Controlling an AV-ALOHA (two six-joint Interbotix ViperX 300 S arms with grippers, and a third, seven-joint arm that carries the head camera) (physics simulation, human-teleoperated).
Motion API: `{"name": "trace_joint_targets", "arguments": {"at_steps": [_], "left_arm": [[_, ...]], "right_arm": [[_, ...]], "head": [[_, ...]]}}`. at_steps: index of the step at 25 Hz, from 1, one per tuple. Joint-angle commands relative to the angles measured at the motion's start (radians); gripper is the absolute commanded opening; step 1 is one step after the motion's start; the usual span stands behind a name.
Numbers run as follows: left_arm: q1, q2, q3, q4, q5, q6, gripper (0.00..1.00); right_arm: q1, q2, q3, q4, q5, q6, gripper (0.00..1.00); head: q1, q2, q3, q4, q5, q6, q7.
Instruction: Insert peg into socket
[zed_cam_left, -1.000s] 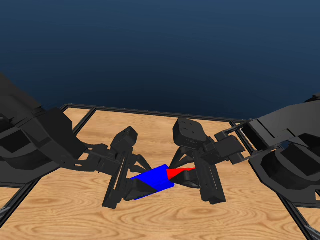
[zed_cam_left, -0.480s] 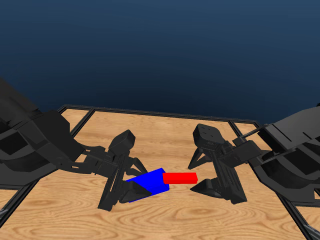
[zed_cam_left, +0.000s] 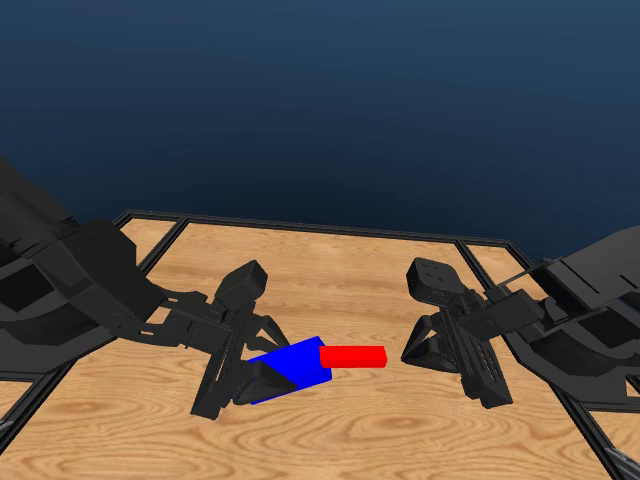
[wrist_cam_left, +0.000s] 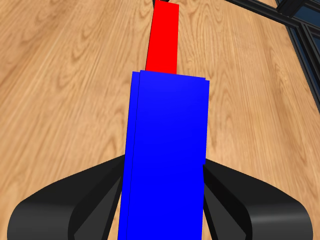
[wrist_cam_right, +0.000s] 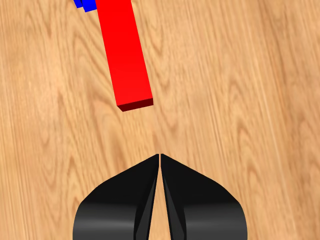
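The slim red peg (zed_cam_left: 353, 356) stuck out of the blue socket (zed_cam_left: 290, 368) pinched by the left gripper (zed_cam_left: 262, 377), just clear of the right gripper's (zed_cam_left: 412, 352) pressed-together jaws.

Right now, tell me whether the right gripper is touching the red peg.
Apart. The right wrist view shows bare wood between the right gripper, its jaws closed together, and the near end of the red peg; the head view shows the same gap.

fingers (wrist_cam_left: 100, 200) gripping socket (wrist_cam_left: 167, 150), peg (wrist_cam_left: 162, 42) protruding
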Motion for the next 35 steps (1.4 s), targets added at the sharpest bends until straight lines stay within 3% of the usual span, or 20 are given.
{"name": "trace_joint_targets", "arguments": {"at_steps": [1, 4, 5, 6, 9, 21, 25, 27, 29, 30, 31, 33, 35], "left_arm": [[-0.010, -0.015, -0.011, 0.007, -0.040, 0.005, 0.00], [0.011, -0.027, -0.026, 0.018, 0.017, 0.009, 0.00], [-0.020, -0.023, -0.030, 0.033, -0.022, 0.009, 0.00], [0.006, -0.030, -0.045, 0.024, 0.000, 0.015, 0.00], [0.014, -0.035, -0.032, 0.016, -0.022, 0.004, 0.00], [0.000, -0.027, -0.043, 0.037, 0.038, -0.001, 0.00], [0.029, -0.044, -0.071, 0.076, 0.133, -0.030, 0.00], [0.040, -0.040, -0.056, 0.121, 0.220, -0.052, 0.00], [0.042, -0.030, -0.080, 0.146, 0.216, -0.092, 0.00], [0.046, -0.028, -0.069, 0.162, 0.245, -0.098, 0.00], [0.052, -0.041, -0.093, 0.172, 0.261, -0.114, 0.00], [0.066, -0.034, -0.091, 0.208, 0.286, -0.146, 0.00], [0.063, -0.050, -0.120, 0.253, 0.339, -0.177, 0.00]], "right_arm": [[-0.005, -0.023, -0.048, -0.035, -0.007, 0.012, 0.00], [-0.006, 0.006, -0.068, -0.036, -0.036, 0.000, 0.00], [-0.008, 0.020, -0.079, -0.036, -0.053, -0.007, 0.00], [-0.009, 0.039, -0.092, -0.030, -0.070, -0.018, 0.00], [-0.012, 0.082, -0.118, -0.014, -0.117, -0.053, 0.00], [-0.046, 0.134, -0.192, 0.034, -0.191, -0.159, 0.00], [-0.049, 0.135, -0.195, 0.041, -0.187, -0.166, 0.00], [-0.057, 0.139, -0.190, 0.059, -0.214, -0.189, 0.00], [-0.060, 0.141, -0.192, 0.068, -0.228, -0.202, 0.00], [-0.064, 0.150, -0.185, 0.074, -0.244, -0.208, 0.00], [-0.062, 0.144, -0.191, 0.078, -0.238, -0.213, 0.00], [-0.064, 0.146, -0.196, 0.085, -0.249, -0.225, 0.00], [-0.067, 0.157, -0.196, 0.093, -0.268, -0.233, 0.00]], "head": [[-0.005, -0.004, -0.014, 0.000, -0.012, 0.003, 0.000], [-0.003, -0.004, -0.014, 0.001, -0.014, 0.005, 0.003], [-0.004, -0.004, -0.014, 0.001, -0.013, 0.006, 0.002], [-0.005, -0.004, -0.014, 0.001, -0.013, 0.006, 0.000], [-0.003, -0.003, -0.014, 0.001, -0.013, 0.007, 0.000], [0.004, -0.002, -0.014, 0.003, -0.011, 0.008, -0.002], [0.001, 0.001, -0.015, 0.003, -0.009, 0.010, 0.001], [-0.001, 0.002, -0.015, 0.003, -0.010, 0.011, 0.004], [-0.006, 0.005, -0.016, 0.002, -0.009, 0.013, 0.007], [-0.008, 0.005, -0.017, 0.002, -0.009, 0.014, 0.008], [-0.009, 0.005, -0.017, 0.001, -0.009, 0.014, 0.009], [-0.013, 0.006, -0.017, 0.000, -0.010, 0.015, 0.011], [-0.016, 0.006, -0.018, 0.000, -0.011, 0.016, 0.013]]}}
